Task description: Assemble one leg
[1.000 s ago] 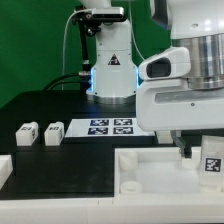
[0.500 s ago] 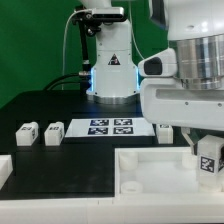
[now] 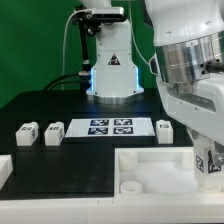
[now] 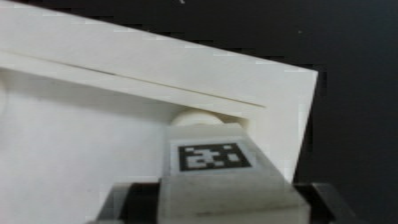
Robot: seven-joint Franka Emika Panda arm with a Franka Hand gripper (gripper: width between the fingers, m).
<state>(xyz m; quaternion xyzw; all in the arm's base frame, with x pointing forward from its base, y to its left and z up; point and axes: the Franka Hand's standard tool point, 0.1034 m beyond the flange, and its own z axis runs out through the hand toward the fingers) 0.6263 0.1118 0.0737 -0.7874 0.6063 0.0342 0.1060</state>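
Observation:
My gripper (image 3: pixel 207 163) is shut on a leg (image 3: pixel 211 160), a small white block with a black-and-white tag, at the exterior view's right edge. It holds the leg at the near right corner of the large white tray-like part (image 3: pixel 150 168). In the wrist view the held leg (image 4: pixel 214 160) stands between my dark fingers (image 4: pixel 135 206), and its tip is at a round corner hole (image 4: pixel 199 118) of the tray part (image 4: pixel 89 110). Whether the tip is inside the hole is hidden. Three more legs lie on the black table: two at the left (image 3: pixel 26 134) (image 3: pixel 53 131) and one behind the tray part (image 3: pixel 165 128).
The marker board (image 3: pixel 110 126) lies flat on the table in the middle. A white robot base (image 3: pixel 112 70) stands behind it. A white block edge (image 3: pixel 4 170) shows at the exterior view's left border.
The arm has tilted and its wrist has turned in place, uncovering the leg behind the tray part. The held leg is still at the tray's corner.

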